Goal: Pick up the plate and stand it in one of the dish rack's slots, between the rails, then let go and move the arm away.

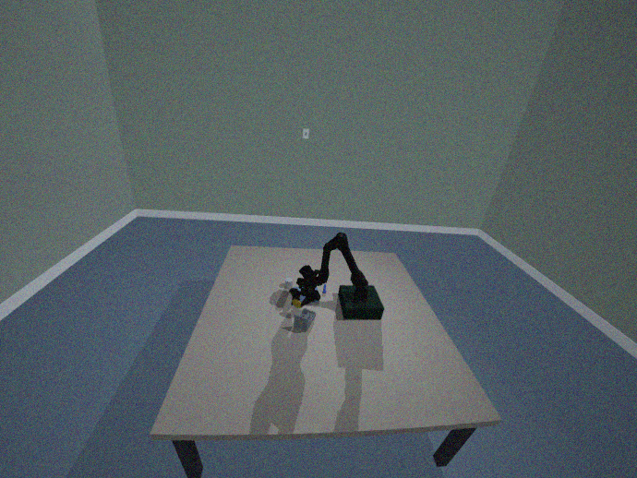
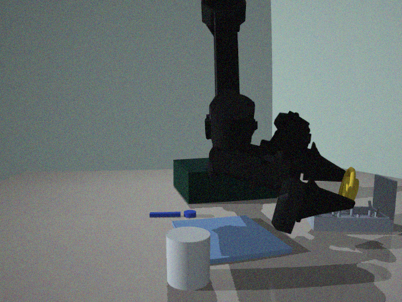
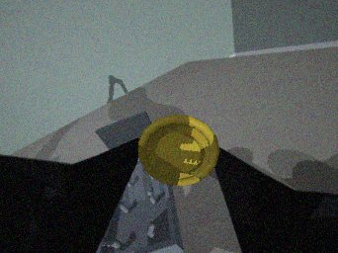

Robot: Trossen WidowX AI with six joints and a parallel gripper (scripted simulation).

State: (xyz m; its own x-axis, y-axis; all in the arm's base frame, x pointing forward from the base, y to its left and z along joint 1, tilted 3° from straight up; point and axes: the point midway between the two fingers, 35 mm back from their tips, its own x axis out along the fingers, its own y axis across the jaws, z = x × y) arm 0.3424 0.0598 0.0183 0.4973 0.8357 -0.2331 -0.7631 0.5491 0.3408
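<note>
My gripper (image 2: 349,188) (image 3: 177,147) (image 1: 300,298) is shut on the yellow plate (image 2: 350,182) (image 3: 173,146) (image 1: 296,303), with a finger on each side of its rim. The plate stands nearly upright on edge, with its hollow face towards the wrist camera. It hangs just above the near end of the grey dish rack (image 2: 350,223) (image 3: 143,210) (image 1: 303,319); I cannot tell whether it touches the rails. The rack's short pins and a taller grey end panel (image 2: 384,195) show behind and below the plate. The arm is bent low over the table.
A light blue mat (image 2: 253,243) lies left of the rack. A white cylinder cup (image 2: 187,256) (image 1: 288,282) stands in front of it. A blue spoon (image 2: 165,214) lies behind the mat. The arm's dark green base (image 2: 194,182) (image 1: 360,304) stands behind.
</note>
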